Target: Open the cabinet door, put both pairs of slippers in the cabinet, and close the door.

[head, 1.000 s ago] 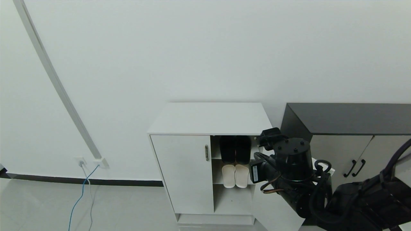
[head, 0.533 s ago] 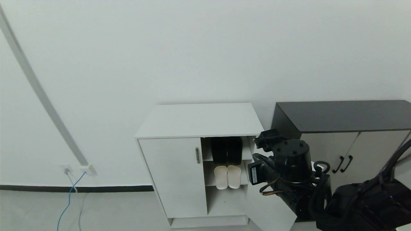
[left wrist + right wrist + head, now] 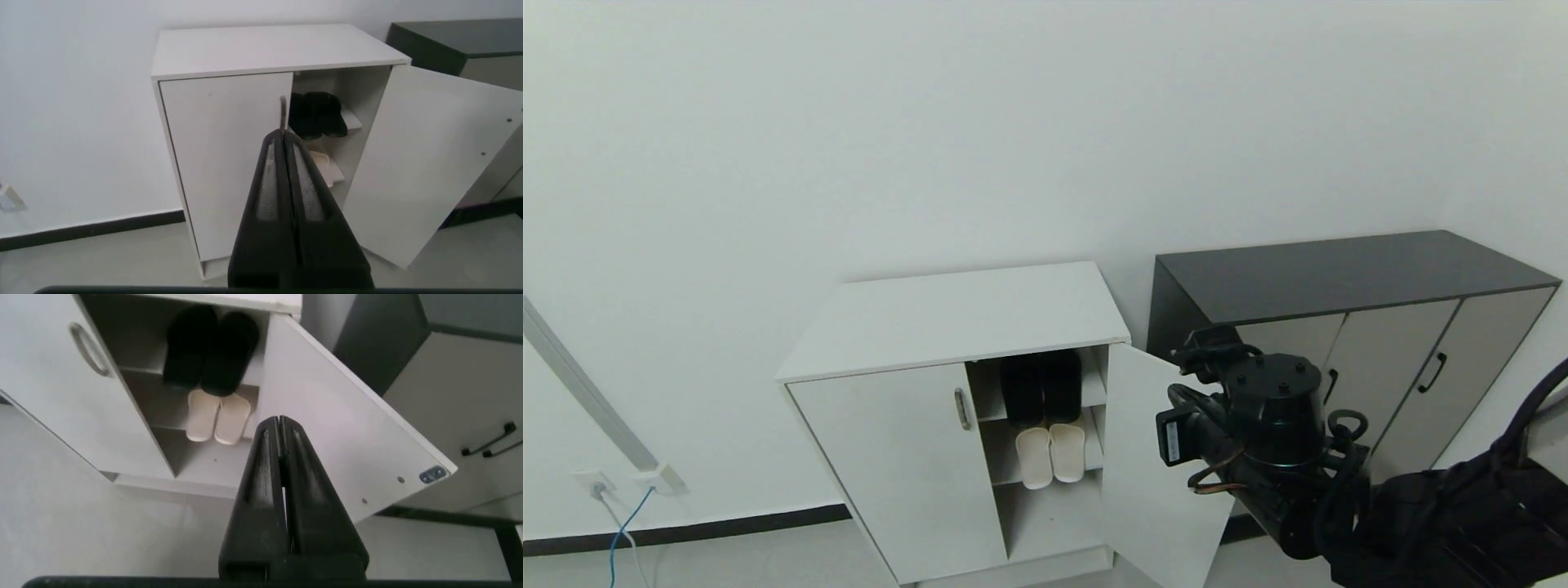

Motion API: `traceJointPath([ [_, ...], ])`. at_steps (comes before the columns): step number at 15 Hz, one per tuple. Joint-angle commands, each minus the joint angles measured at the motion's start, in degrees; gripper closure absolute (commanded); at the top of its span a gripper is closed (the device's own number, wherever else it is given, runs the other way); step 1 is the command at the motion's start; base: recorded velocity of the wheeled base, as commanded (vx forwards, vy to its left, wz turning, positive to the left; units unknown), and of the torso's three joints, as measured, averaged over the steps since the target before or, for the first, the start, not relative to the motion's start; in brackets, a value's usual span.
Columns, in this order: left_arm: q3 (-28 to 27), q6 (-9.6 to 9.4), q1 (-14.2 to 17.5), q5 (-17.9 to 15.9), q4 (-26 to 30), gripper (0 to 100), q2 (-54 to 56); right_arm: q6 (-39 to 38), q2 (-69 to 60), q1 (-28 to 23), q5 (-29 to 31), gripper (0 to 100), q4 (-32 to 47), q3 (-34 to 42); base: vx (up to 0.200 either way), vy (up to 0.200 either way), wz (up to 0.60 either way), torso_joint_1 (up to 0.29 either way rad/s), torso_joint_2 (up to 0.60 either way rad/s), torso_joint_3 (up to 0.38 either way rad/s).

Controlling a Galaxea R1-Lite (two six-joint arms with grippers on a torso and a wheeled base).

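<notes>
cabinet (image 3: 947, 318) wht; upper slippers (image 3: 1041, 385) blk, lower pair (image 3: 1051, 453) cream; sideboard (image 3: 1339, 273) blk top, grey doors.

Black right arm (image 3: 1262, 490), screw-studded round joint cap (image 3: 1274, 377), white label (image 3: 1173, 442), brown cable (image 3: 1207, 483); tapered black right gripper (image 3: 280, 429)

The white cabinet (image 3: 956, 318) is looking like smooth matt laminate board, open door (image 3: 1156, 457) included, and its little handle (image 3: 962, 409) is showing up as dull metal. The black slippers (image 3: 1041, 385) and cream slippers (image 3: 1050, 454) are coming across as matt foam or rubber, can't tell which, while the dark cabinet (image 3: 1339, 273) is wearing a flat matt top. The left gripper (image 3: 283, 139) and right gripper (image 3: 280, 429) are reading as hard black plastic with a faint sheen.
</notes>
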State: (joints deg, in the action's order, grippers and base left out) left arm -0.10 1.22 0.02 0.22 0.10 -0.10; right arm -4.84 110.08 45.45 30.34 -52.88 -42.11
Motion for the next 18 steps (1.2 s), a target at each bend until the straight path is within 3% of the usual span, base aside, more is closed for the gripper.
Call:
traceJointPath([
  [1, 0.01, 0.01, 0.06, 0.04, -0.01, 100, 0.01, 0.36, -0.22, -0.09, 0.24, 100, -0.38, 0.62, -0.200, 0.000, 0.00, -0.002, 0.00, 0.002],
  [5, 0.01, 0.01, 0.06, 0.04, -0.01, 100, 0.01, 0.45, -0.39, -0.53, 0.24, 100, -1.43, 1.15, -0.100, 0.000, 0.00, -0.001, 0.00, 0.000],
  [10, 0.01, 0.01, 0.06, 0.04, 0.08, 100, 0.01, 0.36, 3.47, -7.13, -0.37, 100, -0.47, -5.09, 0.000, 0.000, 0.00, 0.000, 0.00, 0.000],
  [13, 0.01, 0.01, 0.06, 0.04, -0.01, 100, 0.01, -1.93, 4.79, -12.93, -4.41, 100, 9.29, -13.00, 0.000, 0.000, 0.00, 0.000, 0.00, 0.000],
  [14, 0.01, 0.01, 0.06, 0.04, -0.01, 100, 0.01, -1.93, 4.79, -12.93, -4.41, 100, 9.29, -13.00, 0.000, 0.000, 0.00, 0.000, 0.00, 0.000],
  [15, 0.01, 0.01, 0.06, 0.04, 0.08, 100, 0.01, -6.23, 5.58, -15.65, -10.13, 100, 17.81, -18.71, 0.000, 0.000, 0.00, 0.000, 0.00, 0.000],
  [18, 0.01, 0.01, 0.06, 0.04, -0.01, 100, 0.01, -8.26, 11.12, -19.78, -12.94, 100, 21.77, -26.54, 0.000, 0.000, 0.00, 0.000, 0.00, 0.000],
])
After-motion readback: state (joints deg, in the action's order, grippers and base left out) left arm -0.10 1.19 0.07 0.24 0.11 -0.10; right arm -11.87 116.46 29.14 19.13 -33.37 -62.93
